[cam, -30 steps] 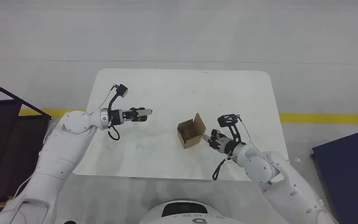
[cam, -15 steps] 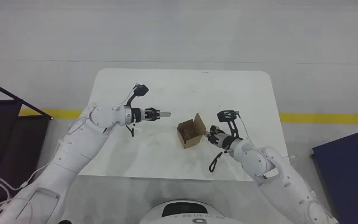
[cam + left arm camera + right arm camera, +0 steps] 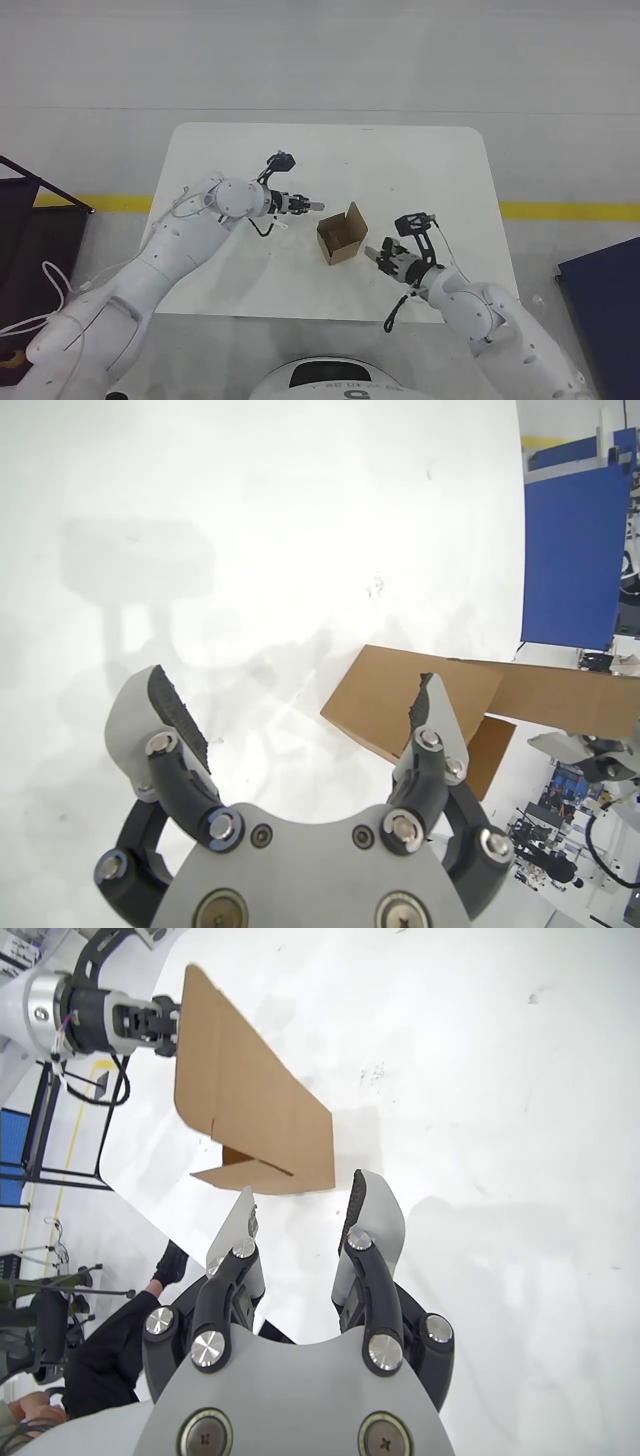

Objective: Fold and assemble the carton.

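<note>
the fingers (image 3: 172,710) of the left gripper (image 3: 292,677) stand wide apart with nothing between them. they point toward the small brown cardboard carton (image 3: 370,700) just beside them. the carton sits near the middle of the white counter (image 3: 420,160), between the two grippers. it is open at the top, with one flap standing upright. the right gripper (image 3: 303,1185) is at the carton's opposite side, its fingers (image 3: 372,1208) parted and empty. one fingertip seems to reach the carton's lower edge, though i cannot tell whether they touch.
</note>
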### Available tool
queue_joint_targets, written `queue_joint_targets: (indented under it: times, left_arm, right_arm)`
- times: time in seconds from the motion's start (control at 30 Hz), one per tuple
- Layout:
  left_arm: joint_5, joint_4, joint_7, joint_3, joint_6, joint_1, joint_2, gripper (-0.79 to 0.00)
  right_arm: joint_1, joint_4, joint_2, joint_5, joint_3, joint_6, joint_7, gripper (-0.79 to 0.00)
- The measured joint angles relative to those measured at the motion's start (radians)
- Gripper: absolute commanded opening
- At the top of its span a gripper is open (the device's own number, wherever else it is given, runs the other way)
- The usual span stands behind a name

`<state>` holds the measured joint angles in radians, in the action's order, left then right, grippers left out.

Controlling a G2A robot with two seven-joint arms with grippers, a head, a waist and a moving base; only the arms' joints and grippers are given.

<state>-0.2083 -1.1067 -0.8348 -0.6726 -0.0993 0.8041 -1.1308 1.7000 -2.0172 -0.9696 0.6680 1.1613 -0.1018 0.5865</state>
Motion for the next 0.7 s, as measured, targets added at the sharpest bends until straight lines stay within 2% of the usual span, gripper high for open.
queue_joint_targets:
  times: [0.1, 0.23, 0.37, 0.7]
  left_arm:
    - [-0.008, 0.005, -0.010, 0.008, -0.008, 0.001, -0.006, 0.000]
    - [-0.016, 0.002, -0.035, 0.019, -0.018, 0.007, -0.013, 0.000]
    - [-0.007, 0.001, -0.050, 0.015, -0.027, 0.015, -0.015, 0.000]
    - [-0.015, -0.028, -0.073, -0.031, -0.036, 0.048, -0.001, 0.000]
  right_arm:
    - [-0.024, -0.001, 0.001, 0.051, -0.028, 0.024, 0.081, -0.431]
    - [-0.064, 0.017, -0.007, 0.065, -0.059, -0.005, 0.133, -0.434]
    - [-0.115, 0.055, -0.020, 0.049, -0.097, -0.027, 0.143, -0.443]
    - [-0.303, 0.277, -0.072, -0.034, -0.198, -0.114, 0.123, -0.446]
